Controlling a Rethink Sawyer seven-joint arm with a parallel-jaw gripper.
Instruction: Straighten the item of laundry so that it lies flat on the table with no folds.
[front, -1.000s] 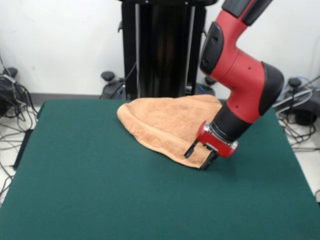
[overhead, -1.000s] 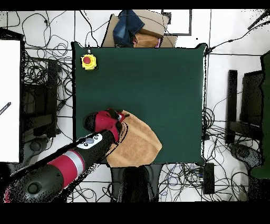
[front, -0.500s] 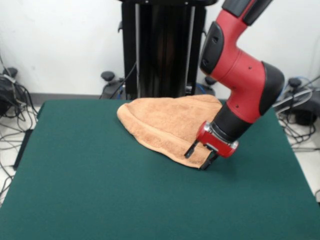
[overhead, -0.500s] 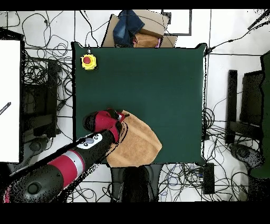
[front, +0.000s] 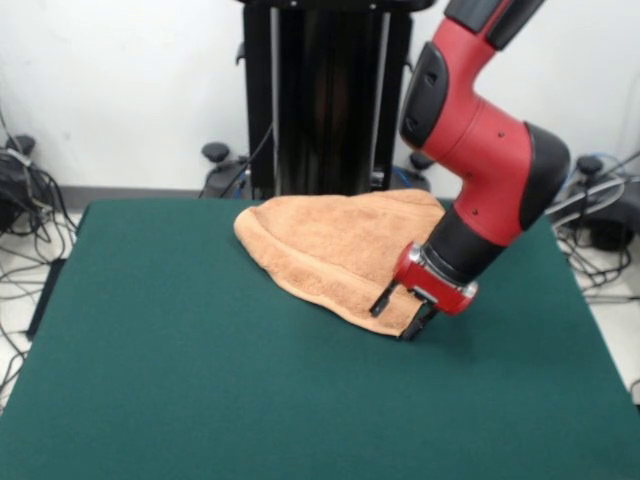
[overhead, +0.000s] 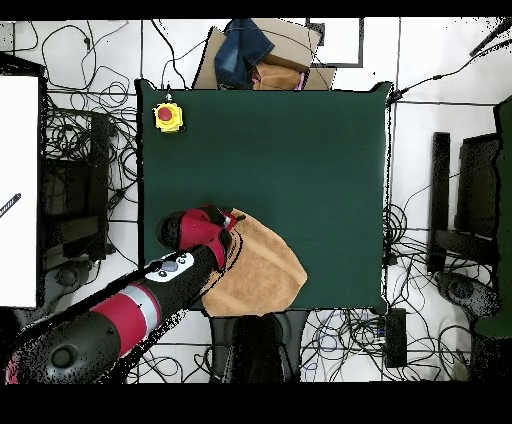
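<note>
Down at the pointed corner of the light orange-tan terry-cloth towel (front: 335, 250), the black two-fingered gripper (front: 400, 315) on the red and black arm (front: 480, 160) stands with its fingers apart, one finger (front: 381, 298) resting on top of the cloth and the other (front: 418, 321) at the very tip of the corner where it meets the dark green felt surface (front: 200, 380). The fingers do not pinch any cloth; the gap between them is wide and the towel's edge runs through it. The towel is not spread out: it lies bunched and folded into a rounded, roughly triangular heap, with a thick rolled hem along its front edge, and sits at the far side of the surface just before the black pedestal (front: 325, 95). In the overhead view the towel (overhead: 262, 268) lies against the edge of the surface (overhead: 300, 150) nearest the robot's base, partly covered by the arm (overhead: 150, 295), and the gripper (overhead: 228, 222) sits at the corner pointing toward the middle. A yellow box with a red button (overhead: 167, 116) stands in a far corner, well apart from the towel. Most of the green surface lies bare on every other side of the towel, broad toward the opposite edge and to both flanks.
</note>
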